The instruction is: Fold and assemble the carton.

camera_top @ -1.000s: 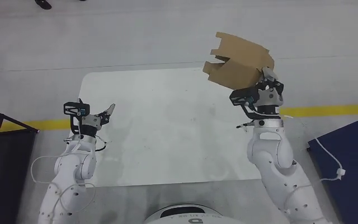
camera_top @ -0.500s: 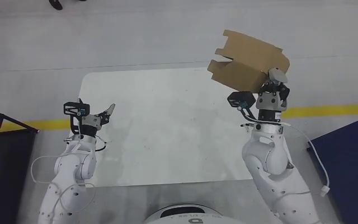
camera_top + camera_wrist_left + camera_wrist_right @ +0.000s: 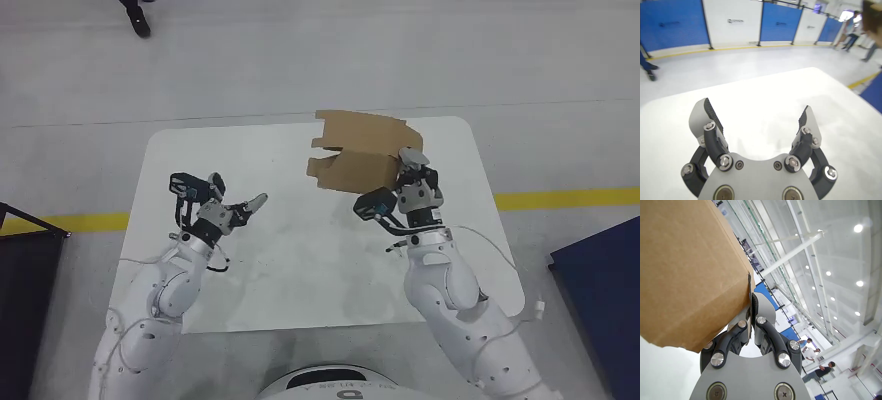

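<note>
Between the fingers of the right pincer (image 3: 409, 163) sits one edge of the cardboard carton (image 3: 358, 158). The pincer is pressed together on that single wall of board. In the right wrist view the pinch (image 3: 751, 303) lies at the carton's (image 3: 687, 266) corner seam, and the two brown faces that meet at a fold spread away from the fingertips. Seen from above, the carton reaches out from this pincer toward the robot's left. Its long axis runs roughly across the tabletop (image 3: 300, 270), slightly slanted. The notched flaps point away from the pincer at the left end and along the far edge. It is held over the far part of the tabletop, and whether it touches the surface cannot be told.

The left pincer (image 3: 237, 195) is well apart from the carton, fingers spread wide and holding nothing (image 3: 756, 108), pointing over the bare tabletop (image 3: 772, 91). From it, the carton (image 3: 873, 19) lies ahead and off to its right.
</note>
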